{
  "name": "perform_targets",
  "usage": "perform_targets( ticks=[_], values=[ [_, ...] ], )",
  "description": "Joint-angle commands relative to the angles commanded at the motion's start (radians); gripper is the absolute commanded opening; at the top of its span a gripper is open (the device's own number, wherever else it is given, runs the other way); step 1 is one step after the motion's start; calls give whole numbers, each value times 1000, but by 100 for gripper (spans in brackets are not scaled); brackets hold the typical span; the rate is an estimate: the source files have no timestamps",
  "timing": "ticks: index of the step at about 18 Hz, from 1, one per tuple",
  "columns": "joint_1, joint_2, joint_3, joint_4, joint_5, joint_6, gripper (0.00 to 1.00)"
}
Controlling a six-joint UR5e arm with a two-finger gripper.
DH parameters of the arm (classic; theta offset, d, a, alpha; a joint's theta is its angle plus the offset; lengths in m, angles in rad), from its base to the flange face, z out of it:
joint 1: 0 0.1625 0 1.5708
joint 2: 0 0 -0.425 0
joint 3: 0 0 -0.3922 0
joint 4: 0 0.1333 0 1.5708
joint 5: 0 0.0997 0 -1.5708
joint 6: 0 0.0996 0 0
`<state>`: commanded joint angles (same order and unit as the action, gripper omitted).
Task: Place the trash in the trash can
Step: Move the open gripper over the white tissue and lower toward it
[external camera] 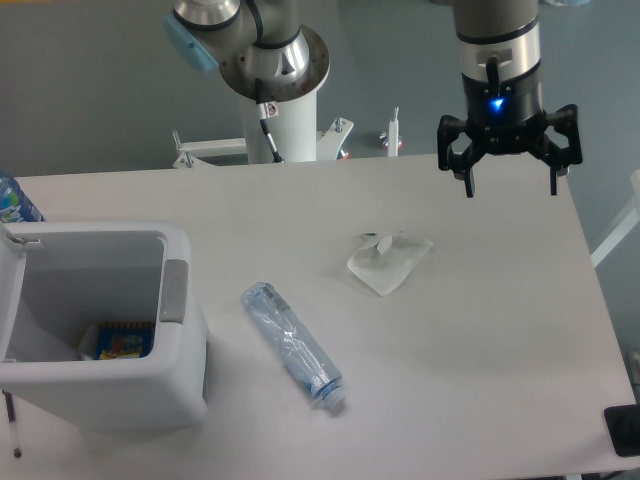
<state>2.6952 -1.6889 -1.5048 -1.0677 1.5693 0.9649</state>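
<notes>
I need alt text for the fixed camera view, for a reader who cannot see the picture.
A robot gripper hangs with open jaws, holding nothing, above the far right of a white table. On the table lie a crumpled plastic wrapper and a crushed clear bottle. An open grey trash can stands at the left.

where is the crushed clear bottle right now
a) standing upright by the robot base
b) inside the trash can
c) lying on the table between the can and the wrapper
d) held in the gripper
c: the crushed bottle lies flat on the table, right of the trash can and left of the wrapper; the gripper hangs open and empty.
</notes>
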Motion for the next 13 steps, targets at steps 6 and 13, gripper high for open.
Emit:
perform_targets(
  ticks=[6, 13],
  values=[
    [-8, -8, -15, 6, 0, 43, 100],
    [-18, -8, -165, 136, -21, 43, 100]
  ],
)
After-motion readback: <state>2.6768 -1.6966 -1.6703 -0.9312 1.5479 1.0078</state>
